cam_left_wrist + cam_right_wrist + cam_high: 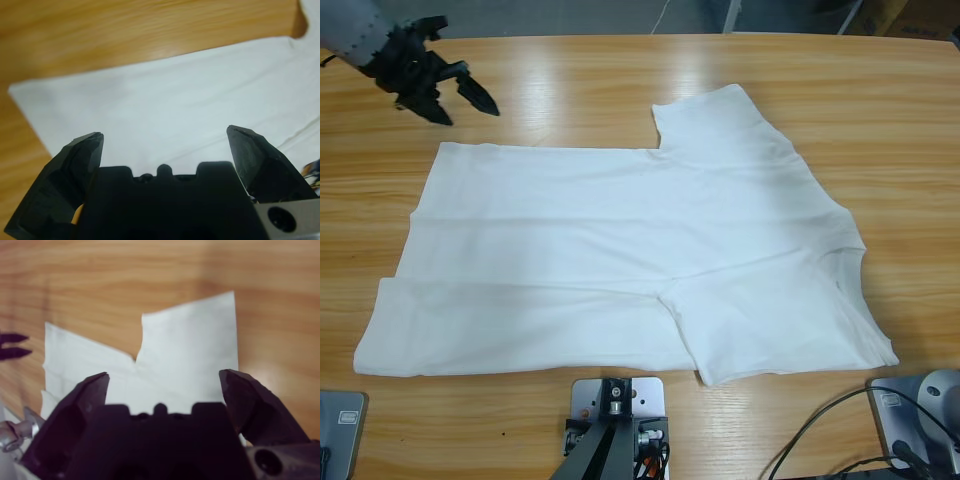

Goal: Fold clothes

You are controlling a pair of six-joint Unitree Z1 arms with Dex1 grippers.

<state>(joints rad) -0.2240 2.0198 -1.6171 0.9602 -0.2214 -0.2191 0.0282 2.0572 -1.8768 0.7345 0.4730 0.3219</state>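
The T-shirt (620, 260) lay flat on the table (880, 110), spread across its middle, with the hem end toward the left edge of the high view and the neck end toward the right. One sleeve (720, 120) stuck out toward the far side; the other (770, 330) lay folded in over the body near the front edge.

The left claw (460, 100) hung at the far left corner of the table, just off the shirt's far hem corner and not touching it. Its jaws stood wide apart and held nothing. In the left wrist view, the shirt (175, 105) filled the space beyond the left claw (165, 140), with bare wood past its corner.

In the right wrist view, the right claw (162, 385) was likewise spread wide and empty, with the shirt (185, 350) below and ahead of it, the sleeve pointing away. The left claw's tips (12, 345) showed small at that view's left edge.
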